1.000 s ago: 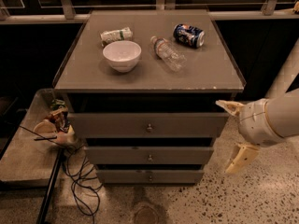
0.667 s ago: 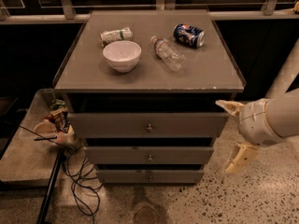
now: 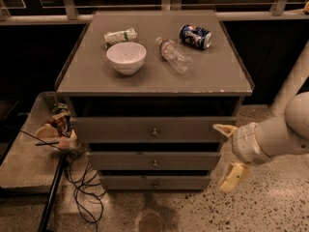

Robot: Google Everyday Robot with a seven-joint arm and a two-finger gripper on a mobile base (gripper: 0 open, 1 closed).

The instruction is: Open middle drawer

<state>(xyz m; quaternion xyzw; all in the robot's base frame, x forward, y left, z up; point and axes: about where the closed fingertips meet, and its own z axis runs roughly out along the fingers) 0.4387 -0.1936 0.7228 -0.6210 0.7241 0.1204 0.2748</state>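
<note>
The grey cabinet has three closed drawers stacked at its front. The middle drawer (image 3: 125, 161) is the mid-sized front panel with a small round knob (image 3: 155, 164) at its centre. It sits below the wider top drawer (image 3: 120, 129) and above the narrower bottom drawer (image 3: 130, 182). My gripper (image 3: 228, 152) is to the right of the drawer fronts, at the height of the middle drawer. It is open and empty, with one finger (image 3: 224, 128) high and the other (image 3: 234, 177) low. It touches nothing.
On the cabinet top (image 3: 212, 76) lie a white bowl (image 3: 126, 57), a plastic bottle (image 3: 174, 55), a blue can (image 3: 195, 36) and a crumpled wrapper (image 3: 120, 36). A low shelf with clutter (image 3: 55, 127) and cables (image 3: 82, 182) are at the left. A white post (image 3: 292, 81) stands at the right.
My gripper has moved down and slightly left, from beside the top drawer to beside the middle drawer. The drawers have not moved.
</note>
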